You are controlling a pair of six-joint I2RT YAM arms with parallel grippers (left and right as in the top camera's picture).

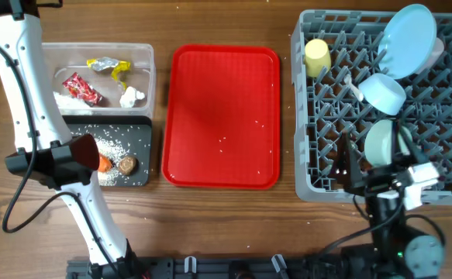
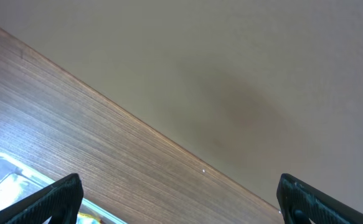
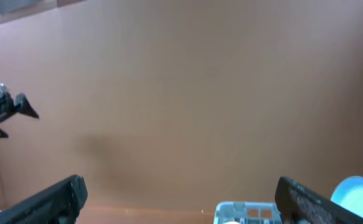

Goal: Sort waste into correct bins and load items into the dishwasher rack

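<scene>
The clear tub (image 1: pixel 145 56) holds a red wrapper (image 1: pixel 81 88), a silver-yellow wrapper (image 1: pixel 109 67) and a white tissue (image 1: pixel 132 98). In the black tray (image 1: pixel 139 149) lie rice (image 1: pixel 111 144), the carrot (image 1: pixel 104 163) and a brown lump (image 1: pixel 127 164). The grey rack (image 1: pixel 311 167) carries a yellow cup (image 1: pixel 317 56), blue plate (image 1: pixel 408 35), blue bowl (image 1: pixel 384 91), mint bowl (image 1: pixel 381 143) and white spoon (image 1: pixel 353 84). My right gripper (image 1: pixel 348 164) hangs open and empty over the rack by the mint bowl. My left gripper (image 2: pixel 180 186) is open and empty, the tub's corner (image 2: pixel 7 177) below it.
A flat red tray (image 1: pixel 222 116) with a few stray rice grains lies between the bins and the rack. My left arm (image 1: pixel 32 93) reaches up along the table's left side, beside both bins. Bare wood runs along the front edge.
</scene>
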